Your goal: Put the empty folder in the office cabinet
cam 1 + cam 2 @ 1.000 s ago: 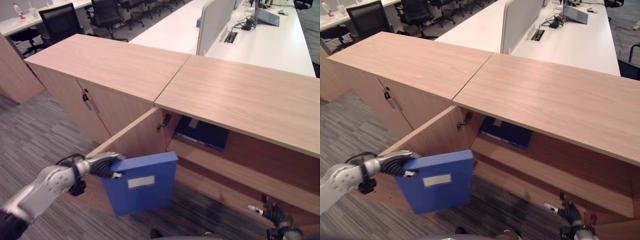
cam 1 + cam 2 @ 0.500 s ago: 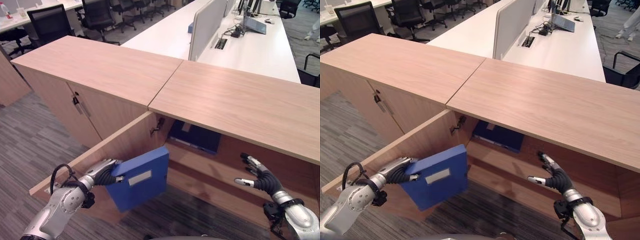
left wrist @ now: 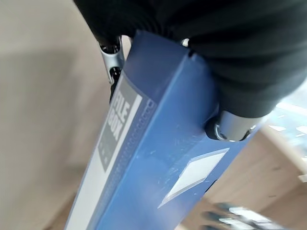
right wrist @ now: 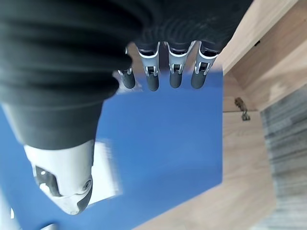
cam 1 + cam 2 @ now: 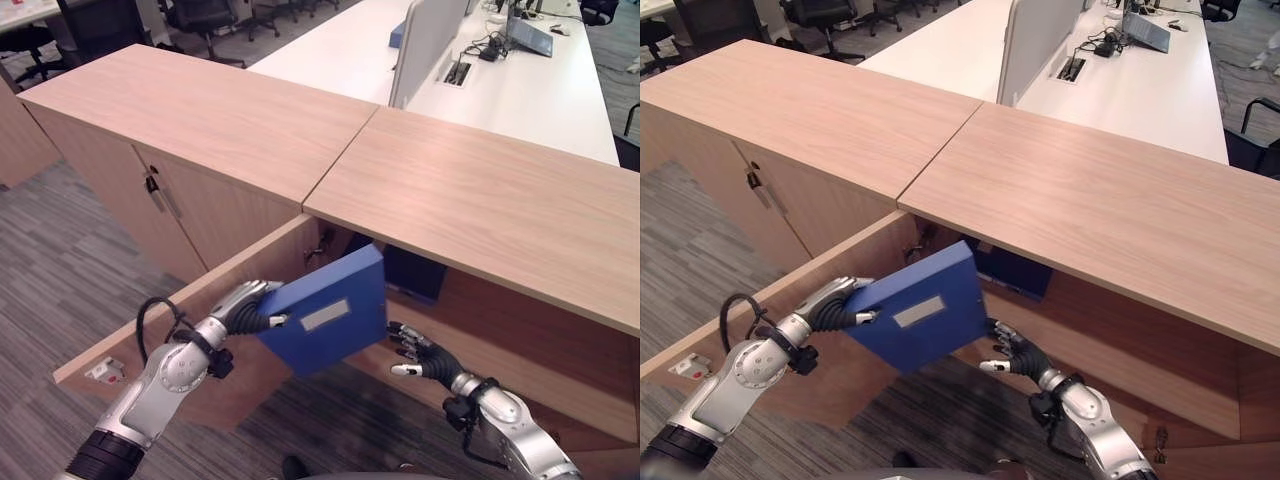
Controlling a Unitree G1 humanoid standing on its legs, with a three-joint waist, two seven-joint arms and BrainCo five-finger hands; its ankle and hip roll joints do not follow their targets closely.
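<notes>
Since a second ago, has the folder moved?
Yes. The blue folder has gone up and toward the cabinet opening, from below the open door's edge.

Smooth blue plastic folder (image 5: 330, 315), matt wood-grain cabinet (image 5: 480, 200), ribbed carpet (image 5: 60, 260)

I see the open cabinet's shelf (image 5: 470, 345) just beyond my right hand (image 5: 415, 352), a dark folder (image 5: 412, 272) lying on it.

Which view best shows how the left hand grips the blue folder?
The left wrist view: the left hand clamps the blue folder at its spine edge, thumb on the labelled face. Both eye views show the whole folder tilted at the cabinet opening. The right wrist view shows its face beyond the open right hand.
</notes>
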